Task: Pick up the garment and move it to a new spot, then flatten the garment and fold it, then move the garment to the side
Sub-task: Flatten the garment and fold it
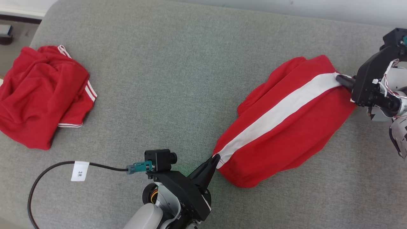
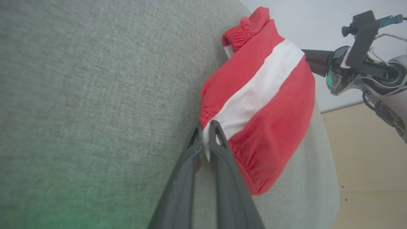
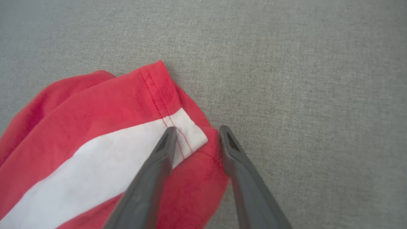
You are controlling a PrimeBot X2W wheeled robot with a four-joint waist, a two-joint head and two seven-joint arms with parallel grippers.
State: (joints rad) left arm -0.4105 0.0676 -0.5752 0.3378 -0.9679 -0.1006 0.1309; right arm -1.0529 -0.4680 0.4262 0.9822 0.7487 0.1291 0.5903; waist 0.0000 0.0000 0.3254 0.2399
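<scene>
Bright, even, diffuse light in all three views; no glare.
Shadows are soft and thin, hugging the edges of the red garment (image 1: 286,140) on the grey fabric surface (image 1: 178,79). A faint green glow tints that surface beside the left claw (image 1: 217,156) and in the left wrist view's lower-left corner. Nearest the wrist lenses, the claw fingers (image 3: 149,178) blur slightly.

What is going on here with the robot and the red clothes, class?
The left gripper is pinched shut on one end of the red garment with a white stripe, which lies on the grey fabric surface. The right gripper stands open, straddling the hem at the other end. A second, crumpled red garment lies apart at the robot's left.
</scene>
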